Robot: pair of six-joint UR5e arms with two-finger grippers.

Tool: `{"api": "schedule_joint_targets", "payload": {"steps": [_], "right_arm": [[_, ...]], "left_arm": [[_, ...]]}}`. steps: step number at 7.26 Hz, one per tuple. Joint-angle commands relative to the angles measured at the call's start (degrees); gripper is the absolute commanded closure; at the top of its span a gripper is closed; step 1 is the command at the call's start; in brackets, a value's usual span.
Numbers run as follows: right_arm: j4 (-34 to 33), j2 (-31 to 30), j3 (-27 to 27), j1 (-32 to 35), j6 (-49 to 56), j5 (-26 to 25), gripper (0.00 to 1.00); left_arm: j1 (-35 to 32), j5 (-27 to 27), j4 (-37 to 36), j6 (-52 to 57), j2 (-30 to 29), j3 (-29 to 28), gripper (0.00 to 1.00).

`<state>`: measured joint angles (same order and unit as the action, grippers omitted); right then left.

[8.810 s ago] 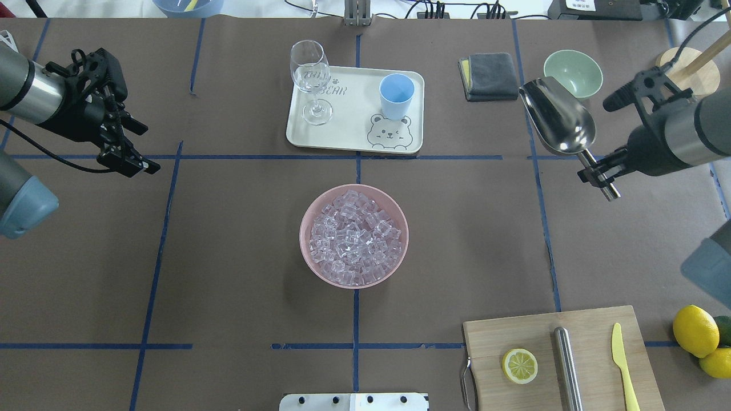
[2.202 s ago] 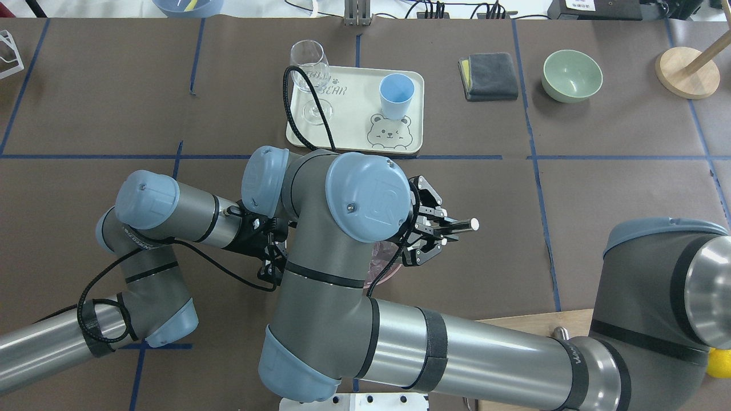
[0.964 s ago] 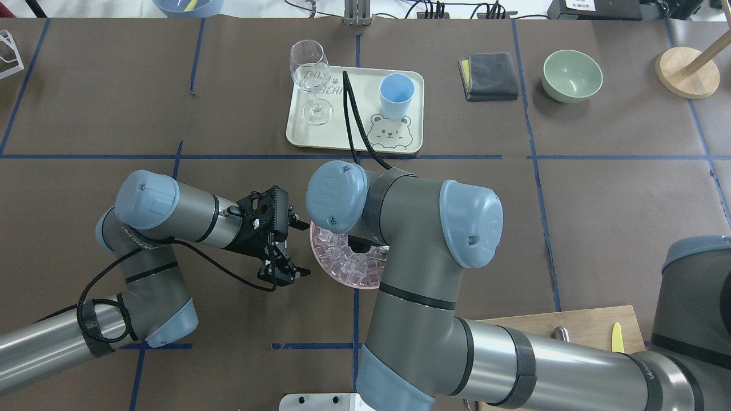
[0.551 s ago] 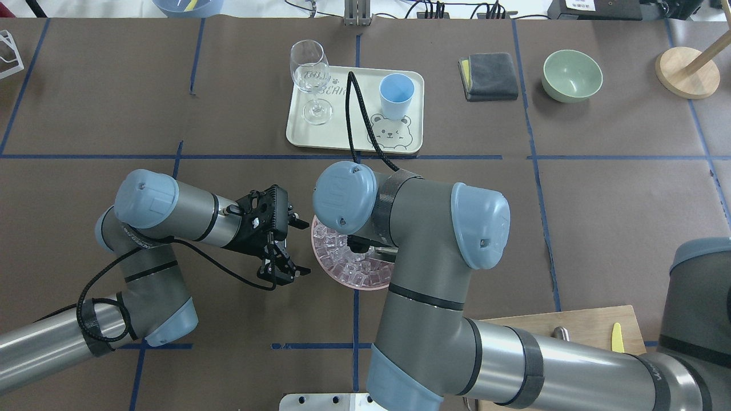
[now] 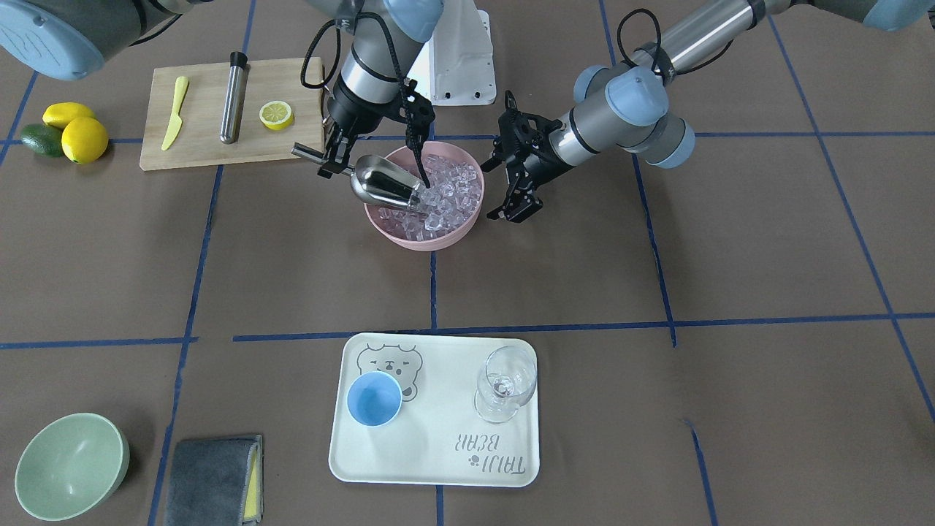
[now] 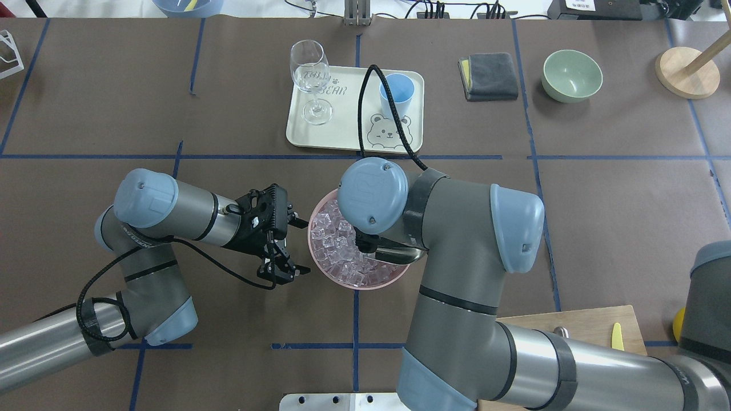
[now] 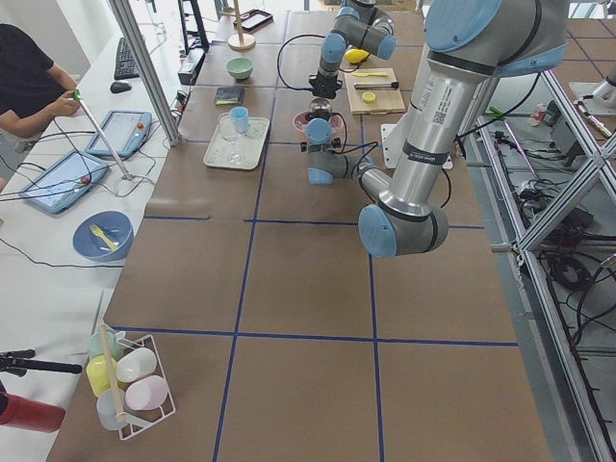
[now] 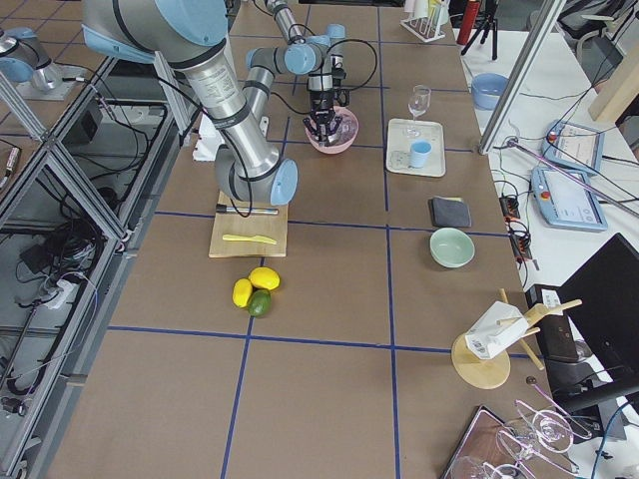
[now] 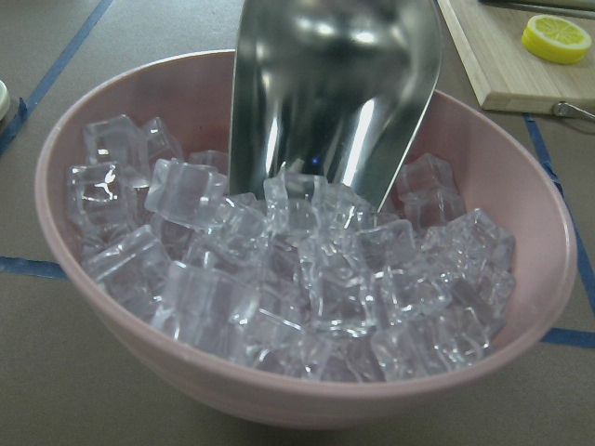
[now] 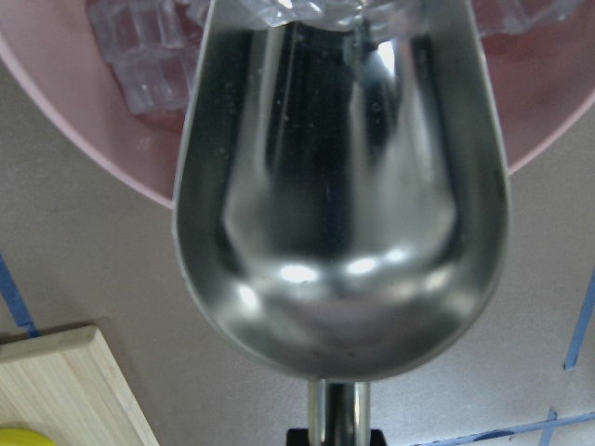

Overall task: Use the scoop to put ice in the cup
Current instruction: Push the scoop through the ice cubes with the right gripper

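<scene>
The right gripper's (image 5: 322,155) jaws are clamped tight on the scoop's (image 5: 380,186) thin handle, near the trough, so the scoop is held out past the rim of the pink bowl (image 5: 424,242) on the robot's right side. The trough is tipped down into the bowl, and its front lip is pushed against the ice (image 5: 454,191), which is heaped inside the bowl. Some ice at the front lip and bare shiny steel behind it can be seen inside the trough from the right wrist view.

The left gripper (image 5: 516,211) is parked just beside the bowl on the robot's left, with its jaws spread wide and nothing held between them. No contact with the bowl can be made out.

The cup (image 5: 374,398) is found well apart from the bowl, on the side away from the robot. It's stood upright on a cream tray (image 5: 438,456), with a wine glass (image 5: 505,380) set next to it.
</scene>
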<state>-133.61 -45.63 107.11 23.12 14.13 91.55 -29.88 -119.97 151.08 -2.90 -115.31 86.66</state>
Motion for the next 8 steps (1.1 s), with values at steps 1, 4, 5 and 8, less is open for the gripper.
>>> {"api": "schedule_joint_targets", "payload": {"steps": [1, 4, 5, 8], "right_arm": [[1.77, -1.30, 0.82, 0.08, -0.24, 0.47, 1.00], [5.09, -1.57, -0.49, -0.18, -1.12, 0.47, 1.00], [6.16, -1.57, -0.68, -0.18, -1.30, 1.00, 1.00], [8.80, -1.66, -0.68, -0.01, -2.18, 2.67, 1.00]], "left_arm": [[0.08, 0.00, -0.09, 0.00, 0.00, 0.00, 0.00], [-0.01, 0.00, -0.18, 0.09, 0.09, -0.09, 0.00], [-0.01, 0.00, -0.18, 0.09, 0.09, -0.09, 0.00], [-0.10, 0.00, -0.18, 0.09, 0.18, -0.09, 0.00]]}}
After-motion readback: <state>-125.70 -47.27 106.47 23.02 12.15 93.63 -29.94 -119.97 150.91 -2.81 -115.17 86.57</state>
